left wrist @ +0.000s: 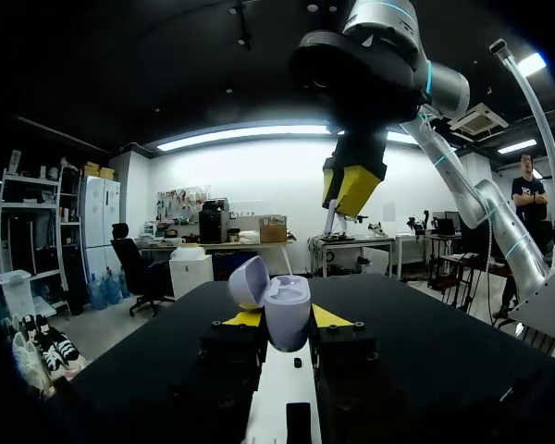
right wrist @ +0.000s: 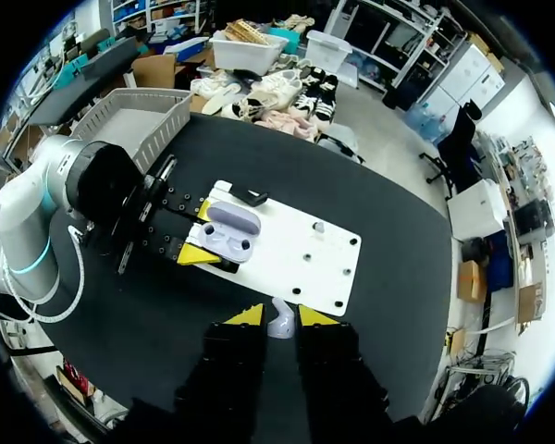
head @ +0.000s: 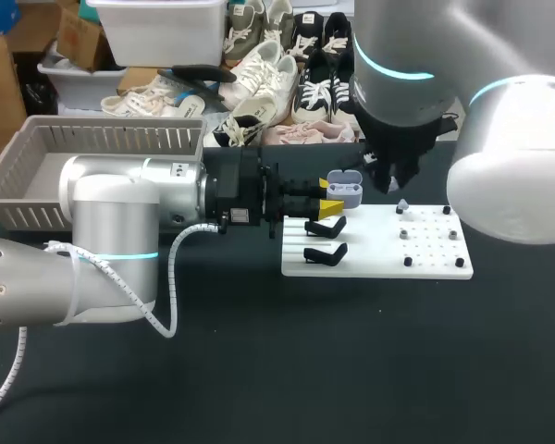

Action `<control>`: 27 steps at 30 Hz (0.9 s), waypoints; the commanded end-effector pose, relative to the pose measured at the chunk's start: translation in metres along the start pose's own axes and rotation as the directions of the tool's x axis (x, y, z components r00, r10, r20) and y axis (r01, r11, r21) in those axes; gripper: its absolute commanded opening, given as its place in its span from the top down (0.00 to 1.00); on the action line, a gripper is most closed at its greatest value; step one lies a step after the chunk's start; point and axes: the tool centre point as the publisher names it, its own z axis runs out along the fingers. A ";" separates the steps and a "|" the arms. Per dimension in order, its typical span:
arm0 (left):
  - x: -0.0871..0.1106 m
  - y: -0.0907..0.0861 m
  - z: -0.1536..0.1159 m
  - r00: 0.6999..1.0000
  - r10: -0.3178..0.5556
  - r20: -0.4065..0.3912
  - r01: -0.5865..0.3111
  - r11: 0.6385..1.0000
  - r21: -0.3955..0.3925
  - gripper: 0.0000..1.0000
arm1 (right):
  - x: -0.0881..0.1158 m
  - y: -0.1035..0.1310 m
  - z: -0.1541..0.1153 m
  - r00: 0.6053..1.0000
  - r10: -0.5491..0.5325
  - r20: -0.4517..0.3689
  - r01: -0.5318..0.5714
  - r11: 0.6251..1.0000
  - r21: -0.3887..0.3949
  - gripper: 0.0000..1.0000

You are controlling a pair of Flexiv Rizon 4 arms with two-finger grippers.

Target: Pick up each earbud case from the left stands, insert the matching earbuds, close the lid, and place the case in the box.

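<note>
Counter: black counter [head: 259, 370]; grey basket [head: 37, 157] at its back left corner, white stand board [head: 435, 264] right of its middle.
Case: lavender earbud case [left wrist: 287, 313], lid open, over the board's far edge.
Left gripper [left wrist: 279, 319]: clamped on the case from both sides.
Right gripper [right wrist: 279, 316]: above the board, pinching a white earbud [right wrist: 279, 324].

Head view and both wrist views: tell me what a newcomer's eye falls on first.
First, the lavender earbud case, lid open, clamped between the yellow tips of the left end effector at the far edge of the white board. Next, the right end effector hanging above that board, pinching a small white earbud between its tips.
</note>
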 end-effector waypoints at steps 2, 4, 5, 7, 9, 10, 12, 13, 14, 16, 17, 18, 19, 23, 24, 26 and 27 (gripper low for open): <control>0.001 0.000 0.000 1.000 0.001 0.002 -0.001 1.000 -0.001 1.00 | 0.004 0.000 0.000 1.000 0.004 0.015 -0.004 1.000 0.003 1.00; 0.001 0.000 0.000 1.000 0.001 0.002 -0.001 1.000 -0.001 1.00 | -0.003 0.007 -0.005 0.998 0.043 0.034 -0.045 0.998 0.046 1.00; 0.001 0.000 0.000 1.000 0.001 0.002 -0.001 1.000 -0.001 1.00 | -0.008 0.011 -0.008 0.994 0.106 0.031 -0.107 0.993 0.040 1.00; 0.001 0.000 0.000 1.000 0.001 0.002 -0.001 1.000 -0.001 1.00 | -0.014 0.015 -0.010 0.976 0.216 -0.023 -0.214 0.975 0.058 1.00; 0.001 0.000 0.000 1.000 0.001 0.002 -0.001 1.000 -0.001 1.00 | -0.018 0.017 -0.006 0.943 0.320 -0.087 -0.311 0.945 0.103 1.00; 0.001 0.000 0.000 1.000 0.001 0.002 -0.001 1.000 -0.001 1.00 | -0.021 0.019 -0.006 0.915 0.387 -0.117 -0.380 0.922 0.074 1.00; 0.001 0.000 0.000 1.000 0.001 0.002 -0.001 1.000 -0.001 1.00 | -0.024 0.023 -0.006 0.883 0.445 -0.148 -0.438 0.896 0.078 1.00; 0.001 0.000 0.000 1.000 0.001 0.002 -0.001 1.000 -0.001 1.00 | -0.024 0.024 -0.005 0.875 0.456 -0.166 -0.447 0.890 0.087 1.00; 0.001 0.000 0.000 1.000 0.001 0.002 -0.001 1.000 -0.001 1.00 | -0.025 0.026 -0.005 0.869 0.466 -0.166 -0.458 0.885 0.085 1.00; 0.001 0.000 0.000 1.000 0.001 0.002 -0.001 1.000 -0.001 1.00 | -0.025 0.027 -0.004 0.858 0.479 -0.185 -0.468 0.878 0.102 1.00; 0.001 0.000 0.000 1.000 0.001 0.002 -0.001 1.000 -0.001 1.00 | -0.025 0.028 -0.003 0.850 0.486 -0.200 -0.475 0.874 0.104 1.00; 0.001 0.000 0.000 1.000 0.001 0.002 -0.001 1.000 -0.001 1.00 | -0.024 0.028 -0.002 0.846 0.490 -0.211 -0.479 0.872 0.106 1.00; 0.001 0.000 0.000 1.000 0.001 0.002 -0.001 1.000 -0.001 1.00 | -0.022 0.028 -0.001 0.838 0.496 -0.226 -0.486 0.868 0.103 1.00; 0.001 0.000 0.000 1.000 0.001 0.002 -0.001 1.000 -0.001 1.00 | -0.015 0.025 0.001 0.836 0.488 -0.250 -0.484 0.871 0.082 1.00; 0.001 0.000 0.000 1.000 0.001 0.002 -0.001 1.000 -0.001 1.00 | -0.015 0.025 0.001 0.836 0.488 -0.250 -0.484 0.871 0.082 1.00; 0.001 0.000 0.000 1.000 0.001 0.002 -0.001 1.000 -0.001 1.00 | -0.015 0.025 0.001 0.836 0.488 -0.250 -0.484 0.871 0.082 1.00; 0.001 0.000 0.000 1.000 0.001 0.002 -0.001 1.000 -0.001 1.00 | -0.015 0.025 0.001 0.836 0.488 -0.250 -0.484 0.871 0.082 1.00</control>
